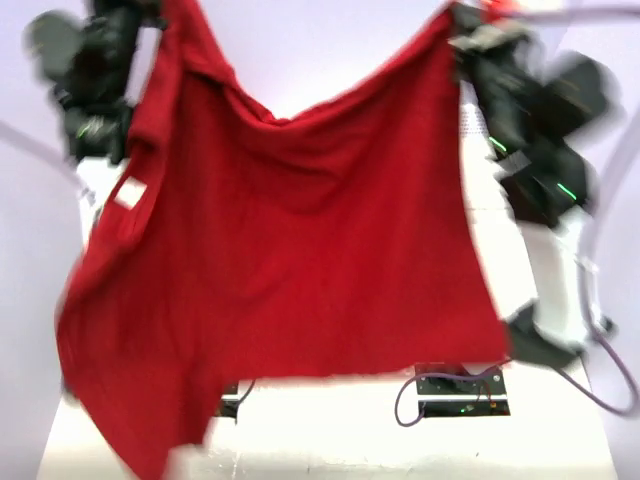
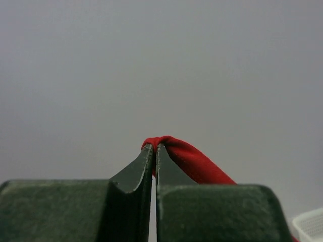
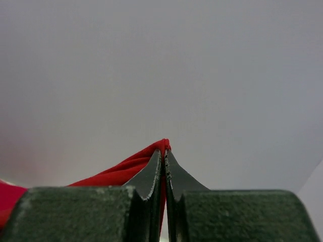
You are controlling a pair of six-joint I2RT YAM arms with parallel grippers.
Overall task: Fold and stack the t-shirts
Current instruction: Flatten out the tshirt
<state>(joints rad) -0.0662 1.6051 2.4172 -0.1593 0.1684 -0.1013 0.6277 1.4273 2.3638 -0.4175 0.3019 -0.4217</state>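
One bright red t-shirt (image 1: 290, 230) hangs spread out in the air between both raised arms, and it blocks most of the table from the top view. A white label (image 1: 130, 193) shows near its left edge. My left gripper (image 1: 172, 12) pinches the shirt's upper left corner. In the left wrist view that gripper (image 2: 154, 147) is shut, with a fold of red cloth (image 2: 194, 162) bulging over the tips. My right gripper (image 1: 462, 28) holds the upper right corner. The right wrist view shows it (image 3: 164, 150) shut on red cloth (image 3: 116, 174). Other t-shirts are out of view.
A strip of white table (image 1: 330, 440) shows below the shirt's hem. On it sit the arm base plates and a purple cable (image 1: 405, 405). A corner of a white lattice basket (image 2: 310, 227) appears at the lower right of the left wrist view.
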